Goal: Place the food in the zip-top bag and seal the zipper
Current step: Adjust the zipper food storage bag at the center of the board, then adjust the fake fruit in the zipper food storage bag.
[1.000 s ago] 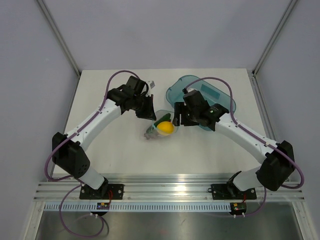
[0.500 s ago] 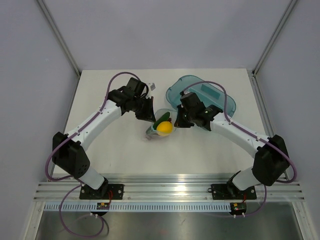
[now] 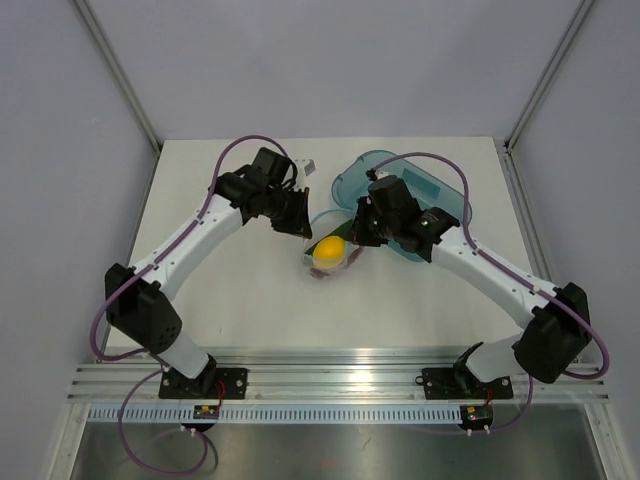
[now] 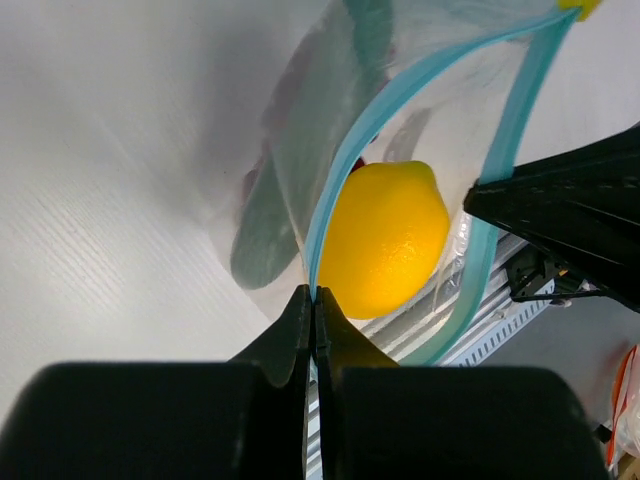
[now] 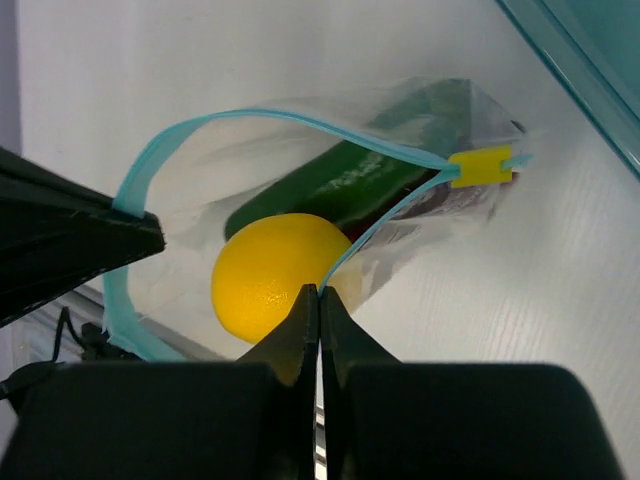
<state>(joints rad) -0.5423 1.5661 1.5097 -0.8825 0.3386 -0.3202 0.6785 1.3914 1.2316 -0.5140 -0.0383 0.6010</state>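
Can make out of the grapes [image 4: 358, 166] only a dark red sliver behind the lemon [image 4: 385, 238], smeared through the crinkled zip-top bag [image 4: 300, 130]. Lose part of the cucumber [image 5: 340, 185] behind that lemon in the right wrist view. Find the teal tray [image 5: 600, 50] cut off at the corner there, and partly covered by the right arm [image 3: 470, 255] from above.

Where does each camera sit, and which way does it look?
Top view: above and behind, looking down at the table; left arm and right arm show whole.
Left wrist: on that arm, looking along its left claw, shut on the bag's zipper.
Right wrist: likewise; right claw shut on the zipper's other side.
Both wrist views share the lemon.
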